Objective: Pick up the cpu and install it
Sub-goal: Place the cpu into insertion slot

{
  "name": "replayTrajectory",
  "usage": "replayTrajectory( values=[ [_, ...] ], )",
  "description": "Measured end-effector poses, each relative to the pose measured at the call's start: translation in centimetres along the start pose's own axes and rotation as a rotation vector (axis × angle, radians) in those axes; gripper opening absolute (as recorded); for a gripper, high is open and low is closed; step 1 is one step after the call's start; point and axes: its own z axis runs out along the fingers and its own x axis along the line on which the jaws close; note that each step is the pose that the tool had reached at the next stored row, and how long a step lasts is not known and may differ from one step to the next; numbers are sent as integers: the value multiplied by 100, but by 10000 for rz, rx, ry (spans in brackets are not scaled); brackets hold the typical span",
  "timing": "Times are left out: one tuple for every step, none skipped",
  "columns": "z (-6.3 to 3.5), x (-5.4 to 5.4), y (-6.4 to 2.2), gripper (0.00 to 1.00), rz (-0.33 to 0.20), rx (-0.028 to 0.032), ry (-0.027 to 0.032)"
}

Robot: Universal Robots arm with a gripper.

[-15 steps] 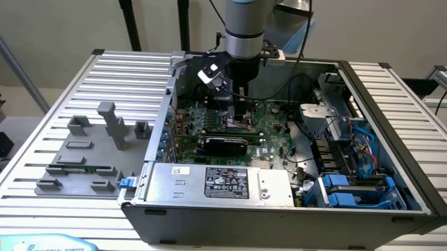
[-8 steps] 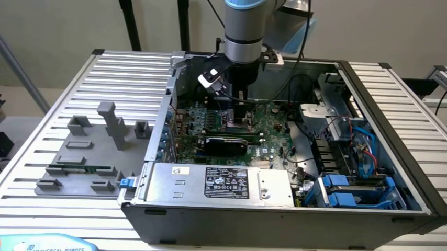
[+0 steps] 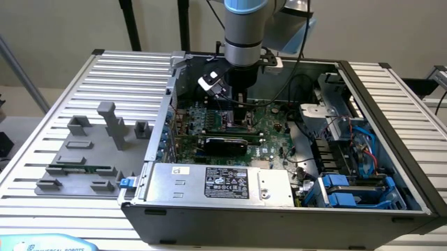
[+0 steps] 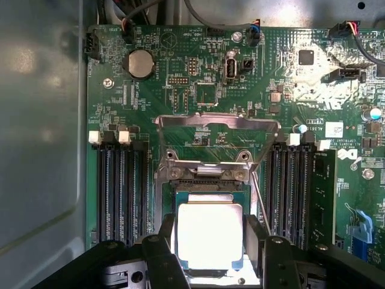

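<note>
The cpu [image 4: 210, 235], a small square chip with a bright silvery top, sits between my two black fingers [image 4: 167, 232], which press against its opposite sides. My gripper [image 4: 210, 227] is shut on it, low over the open socket [image 4: 210, 183] on the green motherboard [image 4: 204, 78]. The socket's metal load plate [image 4: 216, 123] is flipped back. In the exterior view my gripper [image 3: 239, 104] reaches down into the open computer case [image 3: 391, 130], over the motherboard [image 3: 269, 138].
Memory slots [image 4: 120, 186] flank the socket on both sides, one holding a stick [image 4: 323, 192]. Cables [image 3: 300, 89] run near the arm. A power supply [image 3: 223, 183] and blue drive bays [image 3: 349, 191] fill the case front. Grey fixture blocks [image 3: 104, 125] and a green memory stick [image 3: 79, 169] lie outside.
</note>
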Motion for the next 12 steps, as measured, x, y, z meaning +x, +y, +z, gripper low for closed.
replayTrajectory(
  values=[
    [4,0,0,55,6,1,0],
    [8,1,0,55,18,2,-1],
    [13,2,2,55,27,2,-1],
    [17,2,3,55,37,2,-2],
    [22,3,4,55,44,2,-2],
    [28,3,5,55,48,2,-3],
    [34,3,6,55,52,3,-3],
    [42,3,6,55,54,4,-2],
    [49,3,5,55,55,5,-2],
    [55,4,5,55,57,8,-3],
    [61,4,5,55,60,11,-3],
    [68,6,5,55,65,17,-3]
  ],
)
